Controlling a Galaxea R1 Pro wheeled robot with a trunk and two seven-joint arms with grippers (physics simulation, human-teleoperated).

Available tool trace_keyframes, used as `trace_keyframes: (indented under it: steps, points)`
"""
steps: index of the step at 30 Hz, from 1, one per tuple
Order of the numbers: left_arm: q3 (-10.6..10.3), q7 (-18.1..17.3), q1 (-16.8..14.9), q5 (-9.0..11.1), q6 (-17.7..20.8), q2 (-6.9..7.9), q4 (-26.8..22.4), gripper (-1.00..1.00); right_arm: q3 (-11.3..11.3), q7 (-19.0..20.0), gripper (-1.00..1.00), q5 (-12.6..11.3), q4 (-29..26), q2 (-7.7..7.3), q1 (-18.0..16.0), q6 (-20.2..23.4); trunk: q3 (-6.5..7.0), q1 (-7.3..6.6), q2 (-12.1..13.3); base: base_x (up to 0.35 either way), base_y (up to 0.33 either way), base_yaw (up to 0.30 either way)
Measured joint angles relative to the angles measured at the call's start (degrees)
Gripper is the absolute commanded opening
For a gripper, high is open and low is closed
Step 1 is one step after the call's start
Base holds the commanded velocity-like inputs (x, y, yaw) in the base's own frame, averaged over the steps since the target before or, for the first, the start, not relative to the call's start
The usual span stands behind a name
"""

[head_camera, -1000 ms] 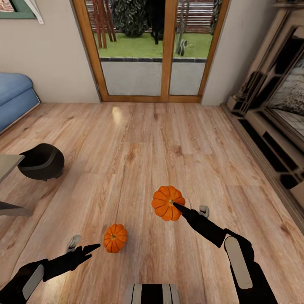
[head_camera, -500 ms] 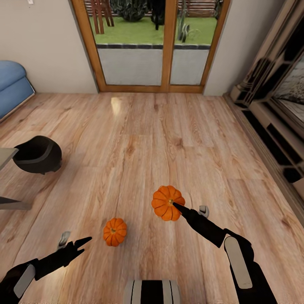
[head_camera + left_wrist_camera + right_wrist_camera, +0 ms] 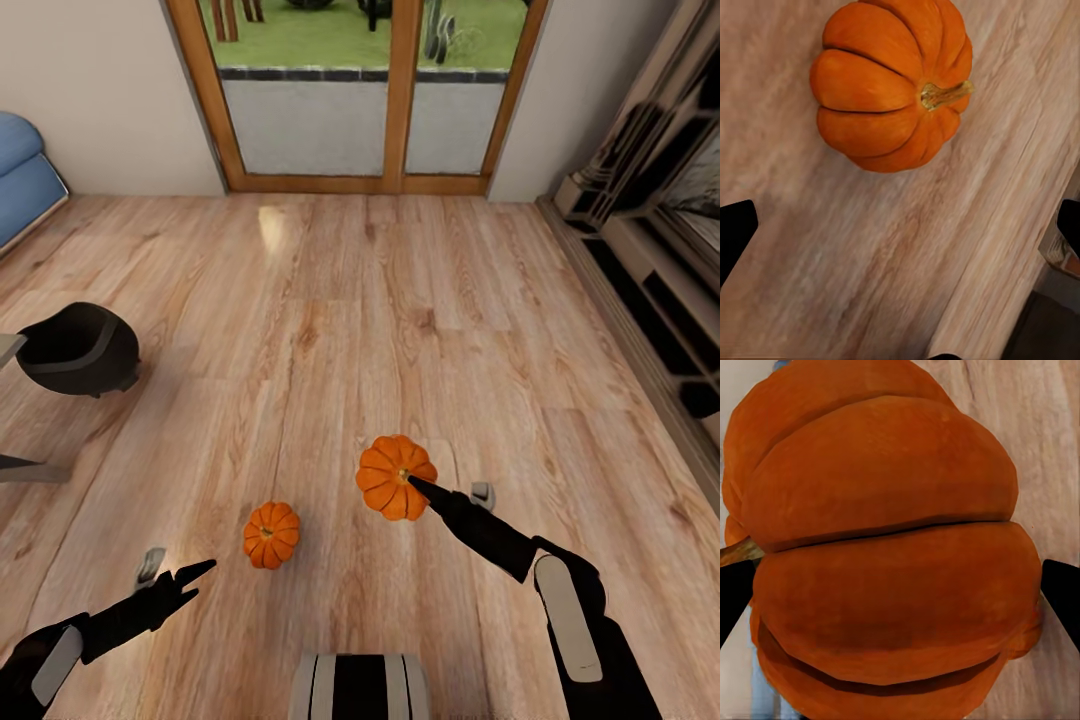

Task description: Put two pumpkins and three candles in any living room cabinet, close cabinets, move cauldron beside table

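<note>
- Head view, at nine o'clock: the black cauldron (image 3: 77,349) stands on the wooden floor (image 3: 400,300), beside the corner of a pale table (image 3: 8,347) that juts in at the frame's edge.
- At eight o'clock: the left gripper (image 3: 172,580) hovers low over the floor with its two fingers spread apart and nothing between them.
- Just beside it, toward six o'clock: the smaller pumpkin (image 3: 271,534) sits upright on the floor, stem on top. In the left wrist view this pumpkin (image 3: 892,82) lies ahead of the open fingertips, clear of both.
- Near centre: the right gripper (image 3: 425,493) holds the larger pumpkin (image 3: 396,477) above the floor. In the right wrist view the pumpkin (image 3: 892,555) sits between the two dark fingertips.
- At three o'clock: a long low dark cabinet (image 3: 660,290) runs along the wall.
- At twelve o'clock: a wood-framed glass door (image 3: 360,90).
</note>
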Motion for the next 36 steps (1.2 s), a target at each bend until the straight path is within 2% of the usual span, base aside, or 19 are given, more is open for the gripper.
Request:
trace_keyframes:
  steps: [2, 3, 4, 5, 13, 22, 29, 36]
  points:
    - [0.0, 0.0, 0.0, 0.0, -0.1, 0.0, 0.0, 1.0, 0.0, 0.3, -1.0, -2.3, -2.1, -0.01, -0.1, 4.4, -0.44, 0.05, 0.0, 0.0, 0.0, 0.0]
    - [0.0, 0.0, 0.0, 0.0, -0.1, -0.02, 0.0, 1.0, -0.1, 0.5, -1.0, -4.9, -3.1, -0.05, -0.1, 6.6, -0.66, 0.08, 0.0, 0.0, 0.0, 0.0]
    - [0.0, 0.0, 0.0, 0.0, -0.1, -0.06, 0.0, 1.0, -0.2, 0.5, -1.0, -7.0, -3.6, -0.11, -0.1, 7.7, -0.88, 0.1, -0.1, 0.0, 0.0, 0.0]
    - [0.0, 0.0, 0.0, 0.0, -0.2, -0.07, 0.0, 1.0, -0.2, 0.5, -1.0, -7.8, -3.9, -0.12, -0.1, 8.2, -1.11, 0.13, -0.1, 0.0, 0.0, 0.0]
    - [0.0, -0.1, 0.0, -0.2, -0.2, -0.09, 0.0, 1.0, -0.1, 0.5, -1.0, -8.5, -4.0, -0.06, -0.1, 8.2, -2.88, 0.34, -0.2, 0.0, 0.0, 0.0]
    - [0.0, 0.2, 0.0, -0.3, 0.1, -0.04, 0.0, 1.0, -0.1, 0.5, -1.0, -8.6, -3.9, -0.05, -0.1, 8.0, -2.89, 0.33, -0.2, 0.042, -0.063, 0.0]
    - [0.0, 2.5, 0.0, -0.3, 0.0, -0.01, 0.0, 1.0, 0.1, 0.2, -1.0, -8.4, -3.9, -0.05, -0.1, 7.8, -2.89, 0.33, -0.2, 0.175, -0.234, 0.0]
    - [0.0, 2.6, 0.0, -0.2, 0.0, 0.01, 0.0, 1.0, 0.2, 0.2, -1.0, -8.2, -3.8, -0.06, -0.1, 7.7, -2.89, 0.33, -0.2, 0.251, 0.009, 0.0]
